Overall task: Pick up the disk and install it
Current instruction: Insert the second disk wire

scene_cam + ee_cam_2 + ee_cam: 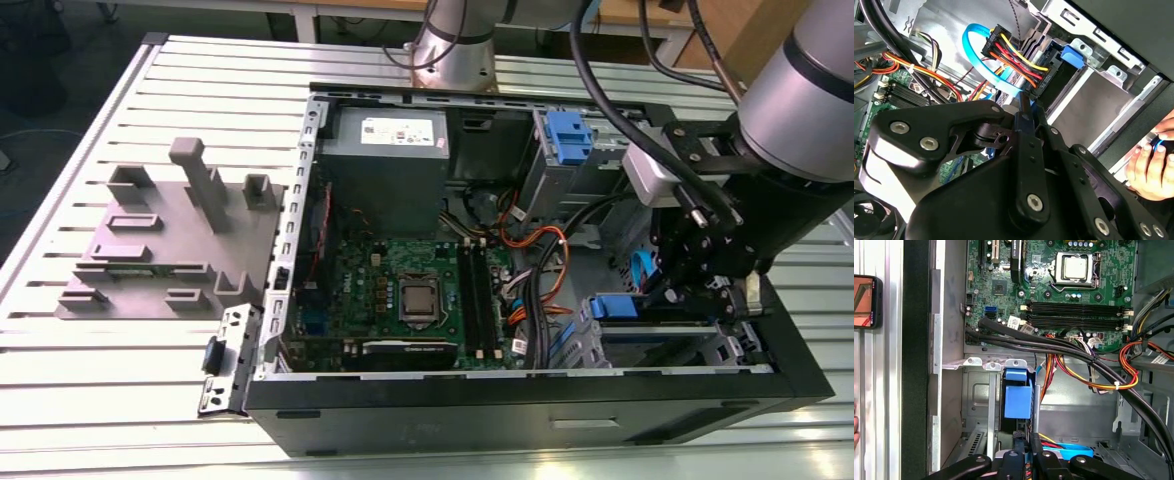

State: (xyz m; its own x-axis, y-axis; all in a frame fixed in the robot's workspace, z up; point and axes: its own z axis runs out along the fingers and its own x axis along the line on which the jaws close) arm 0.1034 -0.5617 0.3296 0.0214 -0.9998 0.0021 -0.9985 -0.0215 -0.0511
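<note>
**Gripper position.** In the exterior view the gripper [701, 290] stands inside the open computer case [534, 405], at about 4 o'clock of the case interior. It is directly over the drive bay, which lies at 3 o'clock from the motherboard [400, 290].

**Jaw state.** In both wrist views the jaws are drawn narrow, with the fingertips almost together. In the second wrist view the gripper [1024, 107] shows a thin blue strip between its tips. In the first wrist view the gripper [1026, 440] shows the same narrow setting. Whether the tips clamp that strip or only rest against it cannot be determined.

**Disk location.** The disk [614, 306] lies in the drive bay, with its blue end facing the motherboard and the gripper just beside it. In the first wrist view the blue end of the disk [1018, 395] sits in the bay frame, close ahead of the fingertips.

**Surroundings.**
- A bundle of coloured wires [1014, 52] and a blue cable [971, 45] run just beyond the tips.
- The grey box [387, 150] sits at 12 o'clock from the motherboard.
- The upright blue clip [567, 135] stands at 11 o'clock from the gripper.
- A person's hand [1151, 167] rests outside the case wall.
</note>
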